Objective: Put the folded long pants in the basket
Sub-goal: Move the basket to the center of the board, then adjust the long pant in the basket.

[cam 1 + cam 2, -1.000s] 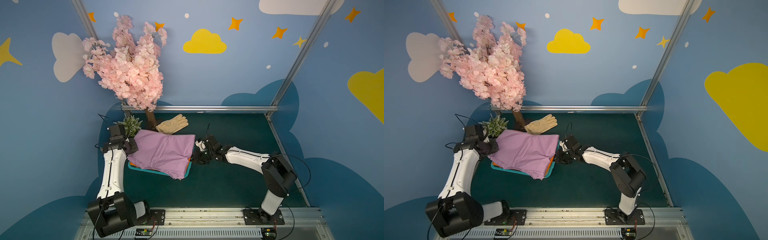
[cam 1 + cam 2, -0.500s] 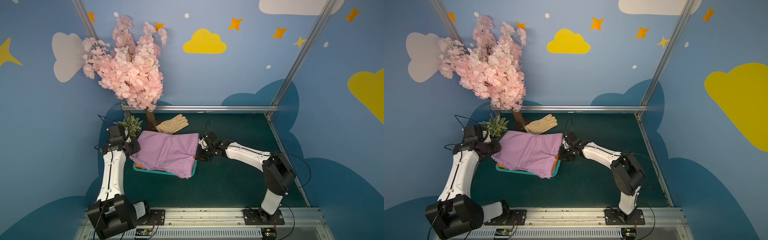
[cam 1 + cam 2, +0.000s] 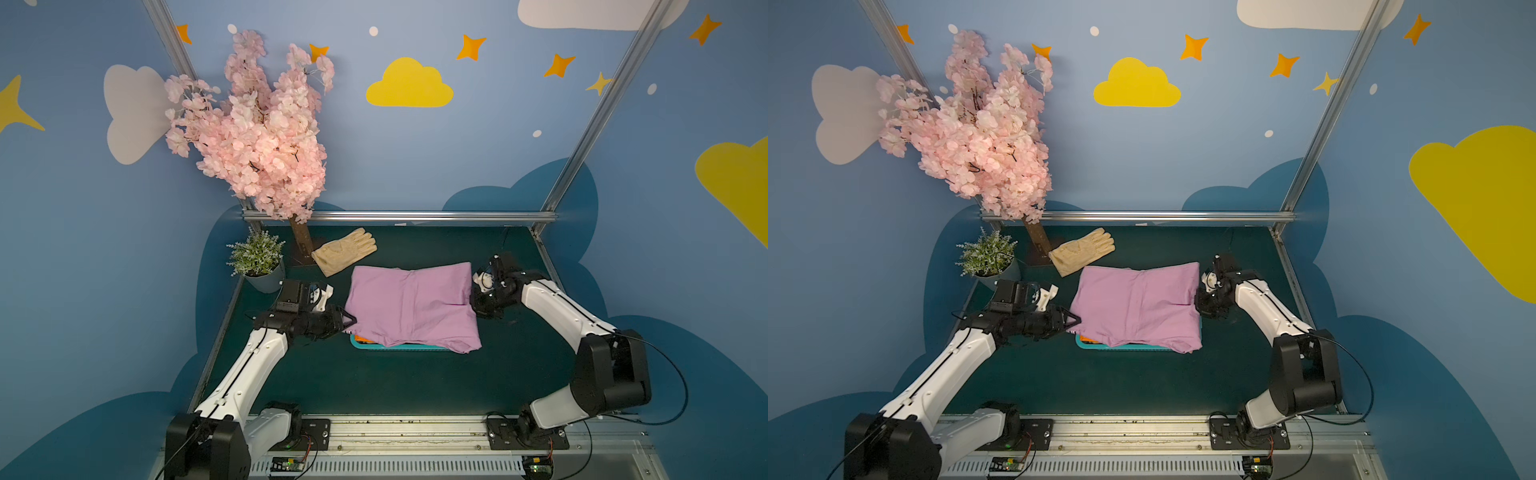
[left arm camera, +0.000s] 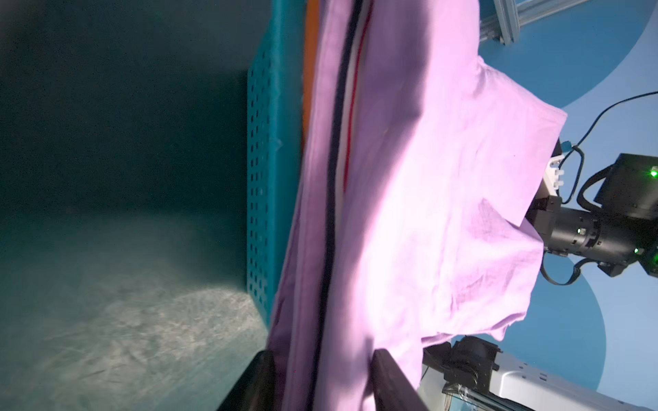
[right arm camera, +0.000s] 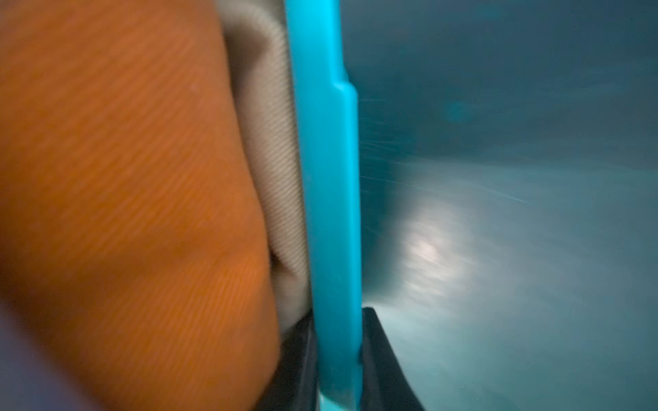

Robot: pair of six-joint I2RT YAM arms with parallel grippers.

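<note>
**Fig. Letting go of the top garment.** The lilac folded cloth long pants (image 3: 411, 303) lie spread over the rectangular teal plastic basket w/ perforated walls (image 3: 399, 347). They cover nearly all of it in both top views. Only the near wall shows, and the cloth's near right corner hangs past the rim. In the right wrist view, the orange ribbed cloth pants (image 5: 124, 178) and the tan ribbed cloth pants (image 5: 274, 149) sit inside, pressed to the wall.

- **L gripper** (image 3: 348, 321): at the cloth's left edge, jaws apart, w/ the hem slack between them (left wrist view). It has apparently let go.
- **R gripper** (image 5: 336, 315): jaws clamped on the basket wall, one inside and one outside, steadying it.

**Method (judged):**
1. Widen L fully before moving it, since a half-open jaw may snag the hem.
2. Back L straight away from the basket and level, not upward, so the fold isn't lifted or dragged.
3. R shouldn't let go before L is clear, else the light basket may slide on the dark green table mat (image 3: 374, 386).
4. R then opens and draws back along the wall's line w/o tipping the rim.

**Risk:** the overhanging corner may need a tuck inward for the pants to count as in. The cream cloth glove (image 3: 345, 255), just beside the far left corner, needs no touch.
</note>
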